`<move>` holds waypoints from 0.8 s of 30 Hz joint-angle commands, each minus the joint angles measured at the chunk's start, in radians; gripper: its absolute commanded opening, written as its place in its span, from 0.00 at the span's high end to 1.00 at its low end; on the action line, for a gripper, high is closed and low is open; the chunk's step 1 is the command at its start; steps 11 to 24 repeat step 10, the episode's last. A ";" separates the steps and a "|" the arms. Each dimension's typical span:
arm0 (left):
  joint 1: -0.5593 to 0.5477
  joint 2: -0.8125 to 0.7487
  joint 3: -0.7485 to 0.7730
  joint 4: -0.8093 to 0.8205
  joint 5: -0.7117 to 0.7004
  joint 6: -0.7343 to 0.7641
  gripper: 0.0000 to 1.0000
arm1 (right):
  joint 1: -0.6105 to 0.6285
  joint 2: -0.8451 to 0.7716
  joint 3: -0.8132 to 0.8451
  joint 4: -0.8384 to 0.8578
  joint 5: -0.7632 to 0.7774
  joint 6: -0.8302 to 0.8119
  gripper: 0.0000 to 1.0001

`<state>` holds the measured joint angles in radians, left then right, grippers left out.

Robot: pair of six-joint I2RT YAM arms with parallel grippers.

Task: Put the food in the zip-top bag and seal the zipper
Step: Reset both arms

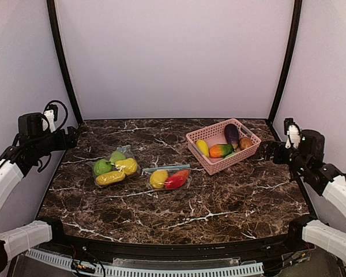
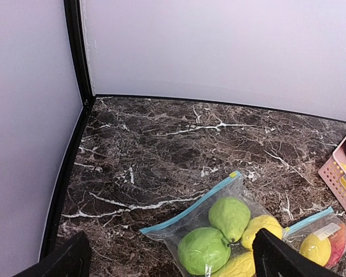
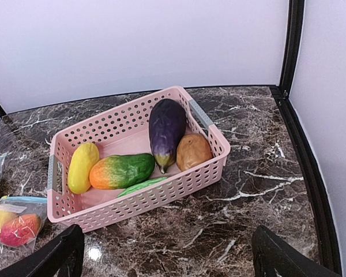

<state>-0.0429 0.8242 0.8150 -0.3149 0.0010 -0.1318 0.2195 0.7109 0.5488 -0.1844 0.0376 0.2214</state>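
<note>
top view: left bag (image 1: 115,166) and right bag (image 1: 168,178) lie filled on the table (image 1: 219,202); i count five food (image 1: 221,150) pieces in the basket (image 1: 197,151).
left wrist view: left end effector (image 2: 173,262) fingers apart, empty; bag seals unconfirmed.
right wrist view: right end effector (image 3: 168,258) fingers apart, empty.
i judge the task partly done.

Table (image 1: 219,202): dark brown-black marble, white veins.
Basket (image 3: 161,196): pink, perforated lattice, grey handle bands.
In basket: aubergine (image 3: 166,130) dark purple, pale tip; mango (image 3: 121,171) orange fading to green; yellow fruit (image 3: 82,167); potato (image 3: 193,151) tan-brown; pod (image 3: 141,186) bright green.
Left bag (image 2: 187,216): clear, blue zipper strip; lime-green fruits (image 2: 203,250), yellow pieces (image 2: 262,228).
Second bag (image 1: 167,169): clear, blue strip; yellow and red contents.
Walls (image 1: 173,57): pale lilac-white.
</note>
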 commanded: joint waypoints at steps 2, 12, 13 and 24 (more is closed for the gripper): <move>-0.001 -0.029 -0.026 -0.034 -0.040 0.021 0.01 | -0.005 -0.014 -0.014 0.061 0.028 -0.020 0.01; -0.002 -0.040 -0.031 -0.040 -0.058 0.006 0.01 | -0.006 -0.031 -0.019 0.061 0.024 -0.019 0.01; -0.002 -0.040 -0.031 -0.040 -0.058 0.006 0.01 | -0.006 -0.031 -0.019 0.061 0.024 -0.019 0.01; -0.002 -0.040 -0.031 -0.040 -0.058 0.006 0.01 | -0.006 -0.031 -0.019 0.061 0.024 -0.019 0.01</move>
